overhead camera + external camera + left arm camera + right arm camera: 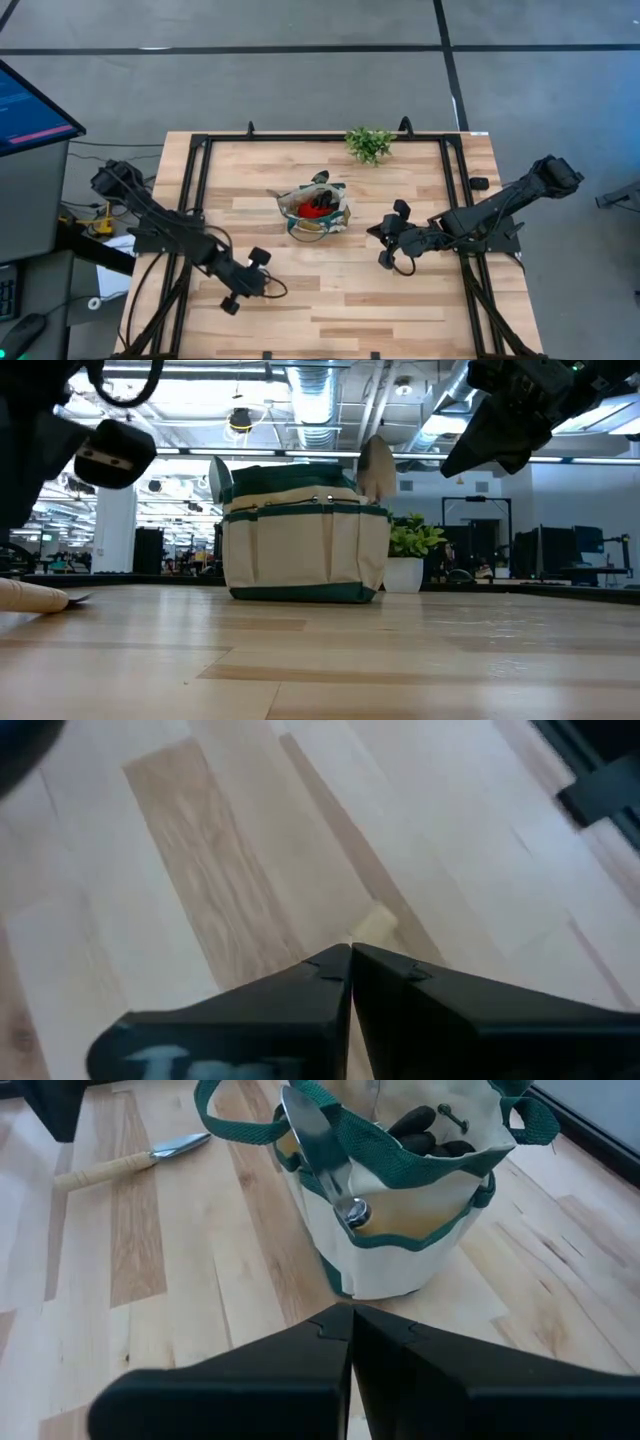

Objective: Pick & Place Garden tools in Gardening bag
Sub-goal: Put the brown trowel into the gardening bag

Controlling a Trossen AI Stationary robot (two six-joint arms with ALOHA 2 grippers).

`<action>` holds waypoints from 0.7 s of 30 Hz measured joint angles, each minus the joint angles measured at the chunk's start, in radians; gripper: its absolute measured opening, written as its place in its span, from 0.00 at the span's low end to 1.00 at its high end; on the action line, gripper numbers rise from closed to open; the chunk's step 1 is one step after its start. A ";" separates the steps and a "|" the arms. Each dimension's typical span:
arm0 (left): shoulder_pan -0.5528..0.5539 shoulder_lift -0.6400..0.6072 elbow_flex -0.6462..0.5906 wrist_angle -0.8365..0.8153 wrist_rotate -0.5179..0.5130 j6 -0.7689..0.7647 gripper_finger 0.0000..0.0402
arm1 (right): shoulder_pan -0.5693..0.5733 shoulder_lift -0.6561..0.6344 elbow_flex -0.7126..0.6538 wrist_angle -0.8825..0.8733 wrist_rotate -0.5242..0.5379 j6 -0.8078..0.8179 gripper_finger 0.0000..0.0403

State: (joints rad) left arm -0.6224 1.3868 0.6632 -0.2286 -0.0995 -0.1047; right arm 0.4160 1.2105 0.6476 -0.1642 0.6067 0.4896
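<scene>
- High view: gardening bag (313,212) sits mid-table; left gripper (262,283) is toward the near edge, right gripper (376,232) just beside the bag.
- Left wrist view: fingers (300,982) pressed together, empty.
- Right wrist view: fingers (395,1342) together, holding nothing; a trowel (130,1162) lies to the left of the bag.

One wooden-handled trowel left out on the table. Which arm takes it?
Left. The silver-bladed, wooden-handled trowel lies to the left of the khaki fabric bag with green trim as the right claw sees it, and the bag doesn't block it. The left claw, shut, is on the trowel's side, likely right above its handle.
</scene>
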 joint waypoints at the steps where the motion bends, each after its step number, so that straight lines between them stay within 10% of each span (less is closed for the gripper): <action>1: 0.000 -0.009 0.000 0.002 -0.002 0.000 0.00 | 0.000 0.000 0.000 0.000 0.000 0.000 0.00; 21: 0.035 -0.043 -0.039 -0.087 -0.020 0.180 0.25 | 0.000 0.000 0.000 0.001 0.000 0.000 0.00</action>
State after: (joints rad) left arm -0.5869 1.3437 0.6242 -0.3160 -0.1194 0.0755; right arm 0.4160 1.2106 0.6476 -0.1635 0.6067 0.4896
